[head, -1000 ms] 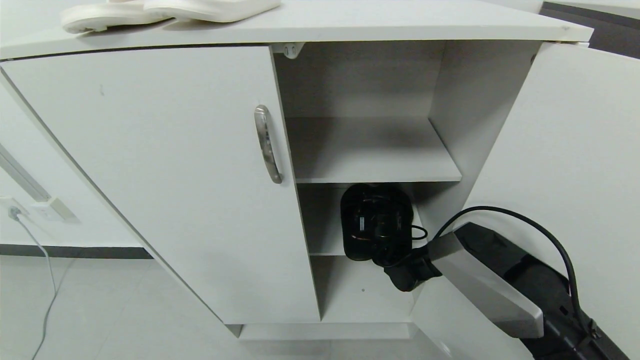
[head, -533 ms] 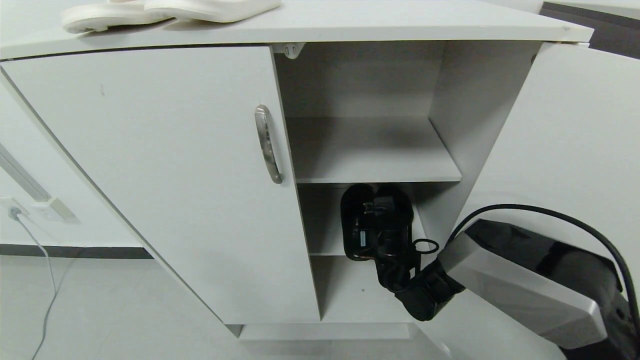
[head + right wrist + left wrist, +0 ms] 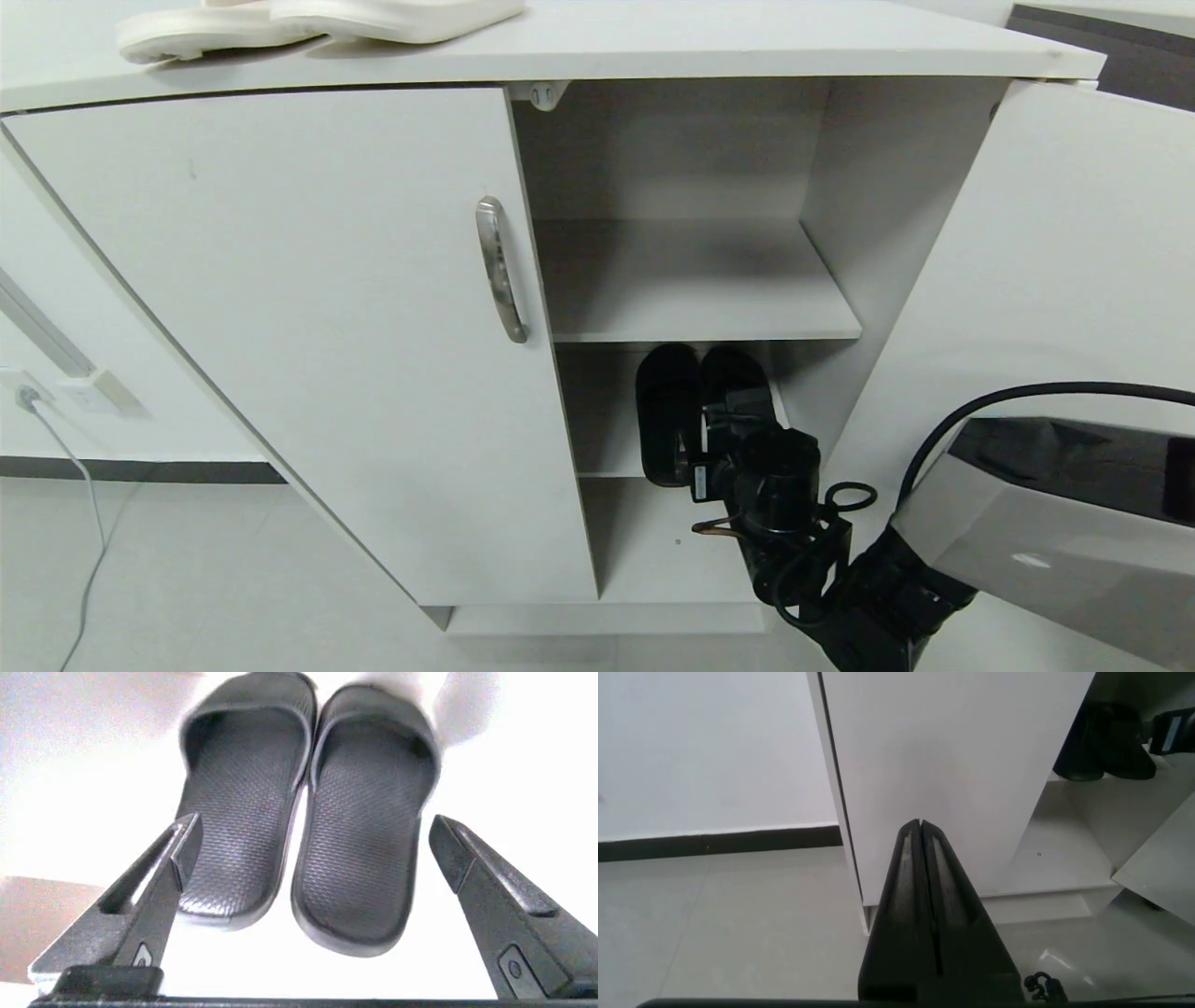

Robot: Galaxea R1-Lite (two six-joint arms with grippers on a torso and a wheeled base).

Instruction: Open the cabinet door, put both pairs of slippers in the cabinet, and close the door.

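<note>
The black slippers (image 3: pixel 667 411) lie side by side on the cabinet's middle shelf (image 3: pixel 607 439), toes pointing inward. My right gripper (image 3: pixel 738 420) hovers just outside that shelf, open, its fingers (image 3: pixel 154 891) apart on either side of the black slippers (image 3: pixel 308 812) without touching them. The white slippers (image 3: pixel 308 19) rest on the cabinet top (image 3: pixel 747 42) at the left. The right door (image 3: pixel 1055 243) stands open and the left door (image 3: pixel 280 308) is closed. My left gripper (image 3: pixel 920 831) is shut and empty, low before the closed left door (image 3: pixel 952 756).
The upper shelf (image 3: pixel 700 280) and the bottom compartment (image 3: pixel 672 551) hold nothing. A metal handle (image 3: pixel 499 271) runs down the left door's edge. A wall socket with a cable (image 3: pixel 28 397) sits at the far left above the tiled floor (image 3: pixel 738 924).
My right arm has drawn back out of the middle shelf toward the lower right, leaving the black slippers on the shelf. The left arm has not moved.
</note>
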